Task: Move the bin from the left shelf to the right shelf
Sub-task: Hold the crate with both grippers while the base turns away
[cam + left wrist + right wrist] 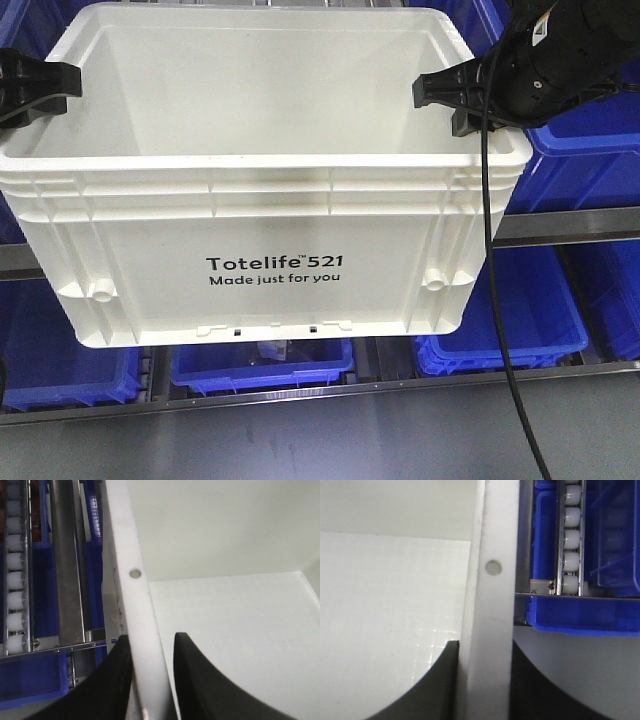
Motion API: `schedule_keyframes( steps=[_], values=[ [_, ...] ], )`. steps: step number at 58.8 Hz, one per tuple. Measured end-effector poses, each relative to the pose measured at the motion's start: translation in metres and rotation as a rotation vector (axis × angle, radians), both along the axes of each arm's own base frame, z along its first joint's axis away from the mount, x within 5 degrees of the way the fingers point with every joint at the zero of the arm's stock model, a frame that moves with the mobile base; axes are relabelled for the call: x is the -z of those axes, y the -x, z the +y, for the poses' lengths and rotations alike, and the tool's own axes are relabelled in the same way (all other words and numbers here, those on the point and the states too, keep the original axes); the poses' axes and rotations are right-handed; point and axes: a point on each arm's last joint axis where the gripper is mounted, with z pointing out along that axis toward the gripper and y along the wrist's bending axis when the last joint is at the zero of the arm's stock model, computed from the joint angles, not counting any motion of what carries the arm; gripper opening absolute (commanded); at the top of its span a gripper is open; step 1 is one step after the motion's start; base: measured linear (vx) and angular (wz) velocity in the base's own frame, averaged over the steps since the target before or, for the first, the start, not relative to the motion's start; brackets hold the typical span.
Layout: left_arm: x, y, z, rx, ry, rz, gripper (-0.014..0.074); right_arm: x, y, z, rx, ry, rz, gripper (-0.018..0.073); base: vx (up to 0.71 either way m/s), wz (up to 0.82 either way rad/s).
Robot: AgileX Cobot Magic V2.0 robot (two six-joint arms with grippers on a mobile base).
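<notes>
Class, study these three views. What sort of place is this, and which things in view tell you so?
Probably a warehouse or stockroom with flow racking: blue bins on metal shelf rails, roller tracks, and a white crate held by its rim in the left gripper and right gripper.

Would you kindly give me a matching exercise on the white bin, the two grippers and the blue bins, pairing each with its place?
1. bin
2. left gripper
3. right gripper
4. blue bins

a. shut on the bin's left side
b. on the shelves behind
c. between the two grippers
d. shut on the bin's right side

Pairs: 1-c, 2-a, 3-d, 4-b.
</notes>
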Motion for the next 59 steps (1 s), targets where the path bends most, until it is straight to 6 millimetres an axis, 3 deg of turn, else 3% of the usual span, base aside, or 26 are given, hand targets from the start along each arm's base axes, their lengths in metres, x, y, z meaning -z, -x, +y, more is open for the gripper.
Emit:
schedule_keyframes(
  steps=[59],
  values=[
    [0.0, 0.0, 0.0, 0.0, 0.001, 0.0, 0.0102, 0.0, 0.0, 0.0, 0.0, 0.0, 0.0, 0.0019, -0.06, -0.14]
  ],
)
